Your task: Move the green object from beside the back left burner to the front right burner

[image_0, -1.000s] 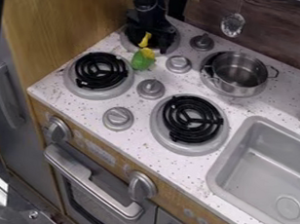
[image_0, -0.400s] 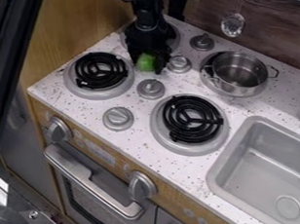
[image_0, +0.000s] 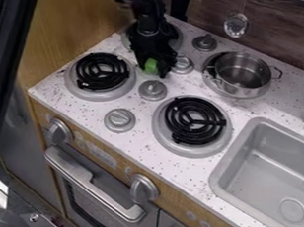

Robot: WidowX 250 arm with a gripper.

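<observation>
Black two-finger gripper (image_0: 153, 71) low over white speckled countertop (image_0: 75, 108). Small rounded green object (image_0: 151, 66) at jaws; cannot tell whether clenched on it or released. Silver round knob (image_0: 183, 64) just right of jaws, another below. Black coil burner (image_0: 102, 72) left of jaws, shiny metal two-handled pot (image_0: 243, 73) farther right.
</observation>
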